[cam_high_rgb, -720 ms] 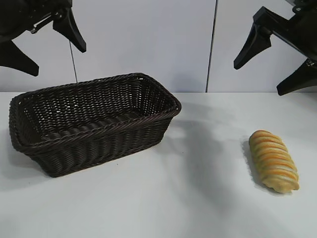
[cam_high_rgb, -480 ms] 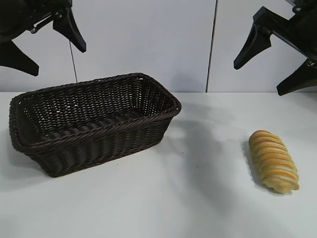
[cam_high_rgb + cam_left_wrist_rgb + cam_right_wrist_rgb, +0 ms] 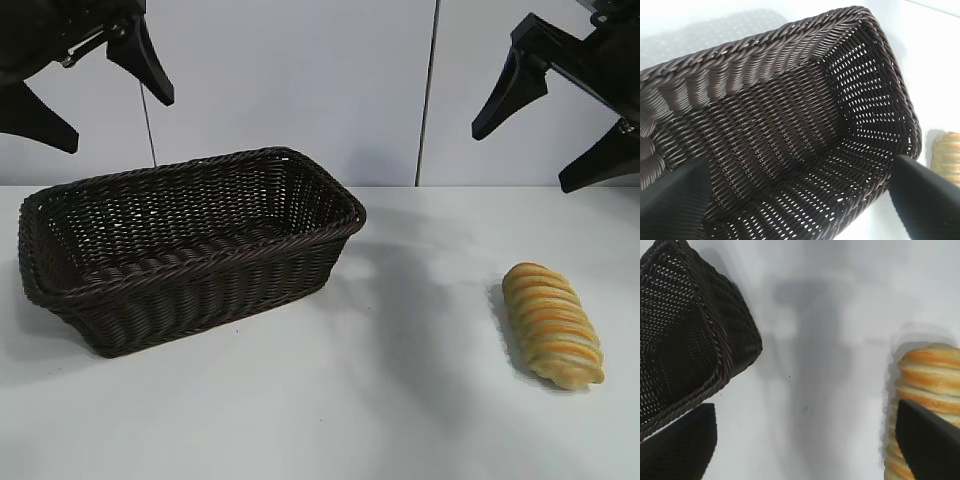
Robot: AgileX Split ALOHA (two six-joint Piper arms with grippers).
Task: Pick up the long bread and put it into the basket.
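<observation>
Basket (image 3: 190, 245) without long bread (image 3: 552, 325) inside.

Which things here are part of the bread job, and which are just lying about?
Part of the job:
- long bread, on the table, right of the basket
- basket, nothing in it
- right gripper, open, above the bread
- left gripper, open, above the basket

Lying about:
- nothing; only the white table

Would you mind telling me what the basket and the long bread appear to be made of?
The basket looks like dark brown woven wicker or rattan, perhaps synthetic: braided rim, open weave letting light through, slight sheen. The long bread looks like baked dough with a golden, orange-ridged crust; whether it is real or a replica cannot be told.
</observation>
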